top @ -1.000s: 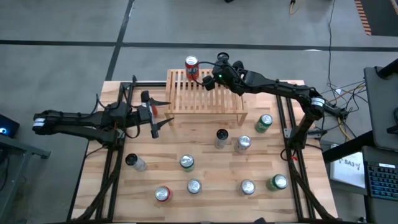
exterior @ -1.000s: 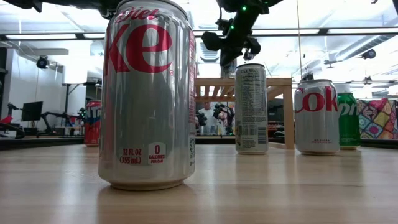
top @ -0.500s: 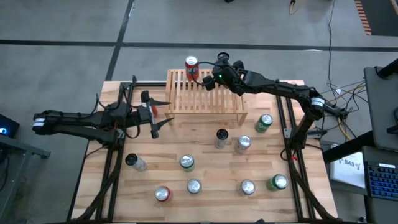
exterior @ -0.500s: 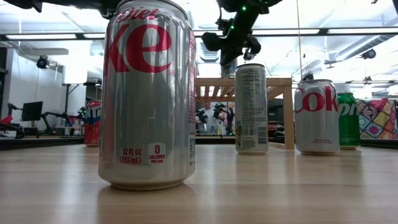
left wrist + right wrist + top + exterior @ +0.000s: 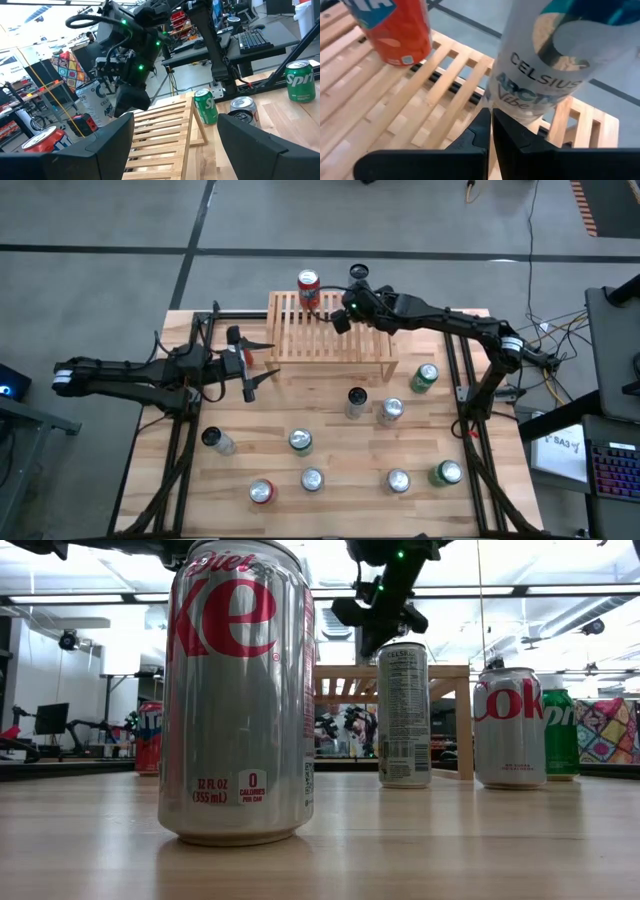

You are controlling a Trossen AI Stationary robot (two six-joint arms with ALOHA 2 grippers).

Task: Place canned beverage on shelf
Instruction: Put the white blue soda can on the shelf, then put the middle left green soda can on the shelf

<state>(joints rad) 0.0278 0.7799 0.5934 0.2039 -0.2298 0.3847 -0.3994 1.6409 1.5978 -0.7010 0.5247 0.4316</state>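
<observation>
The Celsius can (image 5: pixel 547 55) is standing upright on the shelf (image 5: pixel 325 340) at its far edge, beside the red can (image 5: pixel 308 284). The right gripper (image 5: pixel 341 319), fingers pressed shut and empty, is hovering just at the can's 7 o'clock. The left gripper (image 5: pixel 250 360), parted and empty, is waiting off the shelf's left end.

The right arm stretches from its base at the worktop's right edge toward the far side, its wrist angled down, the right hand (image 5: pixel 340 318) with both fingers pressed together and nothing between them; the touching fingers (image 5: pixel 487 131) fill the wrist view's lower middle. The left arm is folded back at its elbow beyond the left edge, the left hand (image 5: pixel 256 360) held high and pointing toward the centre, its fingers (image 5: pixel 107 150) spread wide apart and empty.
</observation>
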